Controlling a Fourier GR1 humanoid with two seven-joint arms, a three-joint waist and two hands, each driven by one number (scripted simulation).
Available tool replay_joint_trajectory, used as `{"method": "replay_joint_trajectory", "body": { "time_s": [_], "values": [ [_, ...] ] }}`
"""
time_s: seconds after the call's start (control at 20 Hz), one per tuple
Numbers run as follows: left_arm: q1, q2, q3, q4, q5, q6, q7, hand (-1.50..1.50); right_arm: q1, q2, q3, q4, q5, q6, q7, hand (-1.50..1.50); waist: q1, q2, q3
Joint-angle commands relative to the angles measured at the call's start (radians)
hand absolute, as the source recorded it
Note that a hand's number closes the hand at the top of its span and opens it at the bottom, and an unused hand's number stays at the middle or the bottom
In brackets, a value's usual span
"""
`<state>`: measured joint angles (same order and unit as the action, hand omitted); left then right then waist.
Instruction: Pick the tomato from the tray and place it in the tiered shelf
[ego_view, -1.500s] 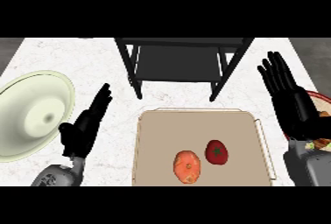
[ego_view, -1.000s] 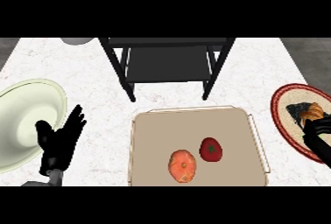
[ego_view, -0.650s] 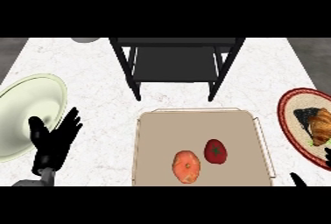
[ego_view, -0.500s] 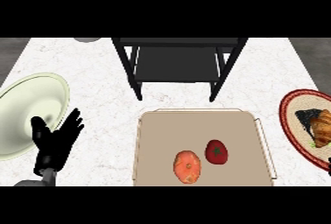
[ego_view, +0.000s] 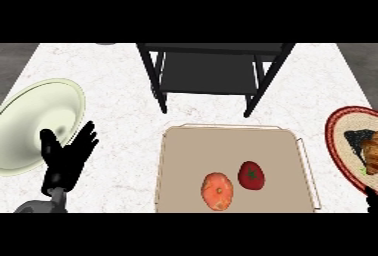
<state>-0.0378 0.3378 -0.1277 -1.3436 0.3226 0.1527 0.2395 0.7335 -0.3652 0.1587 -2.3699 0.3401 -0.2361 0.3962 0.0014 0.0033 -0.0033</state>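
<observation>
Reaching has not begun: we see the red round tomato (ego_view: 251, 175) on the beige tray (ego_view: 229, 145), our left hand (ego_view: 66, 157) relaxed over the white marble desk (ego_view: 125, 120), so we must grasp it before the black tiered shelf (ego_view: 210, 70).

Tomato (ego_view: 251, 175) on tray (ego_view: 221, 145), tiered shelf (ego_view: 210, 70) behind tray, plate (ego_view: 37, 125) right of tray
</observation>
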Motion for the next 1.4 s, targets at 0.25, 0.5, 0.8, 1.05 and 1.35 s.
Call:
{"method": "replay_joint_trajectory", "body": {
  "time_s": [0.25, 0.5, 0.8, 1.05, 1.35],
  "values": [
    [-0.034, 0.001, 0.008, 0.019, -0.011, -0.026, -0.006, 0.0, -0.288, 0.016, 0.139, 0.021, 0.318, -0.024, 0.505, -1.5, 0.026, 0.005, -0.001],
    [0.0, -0.027, -0.013, 0.01, -0.026, -0.011, 0.002, 0.0, -0.488, 0.037, 0.206, 0.101, 0.455, 0.062, 0.773, -1.5, 0.029, 0.001, 0.0],
    [-0.036, -0.012, 0.036, 0.073, -0.013, -0.053, -0.035, 0.0, -0.638, 0.187, 0.327, 0.297, 0.55, 0.168, 0.873, -1.5, 0.012, 0.0, 0.001],
    [-0.025, -0.001, 0.04, 0.023, -0.005, -0.057, 0.02, 0.0, -0.686, 0.256, 0.295, 0.349, 0.574, 0.245, 0.94, -1.5, 0.008, -0.004, 0.002],
    [0.001, -0.034, 0.031, 0.032, -0.029, -0.038, 0.002, 0.0, -0.749, 0.358, 0.285, 0.436, 0.7, 0.301, 0.982, -1.5, 0.006, -0.004, 0.002]
  ]
}}
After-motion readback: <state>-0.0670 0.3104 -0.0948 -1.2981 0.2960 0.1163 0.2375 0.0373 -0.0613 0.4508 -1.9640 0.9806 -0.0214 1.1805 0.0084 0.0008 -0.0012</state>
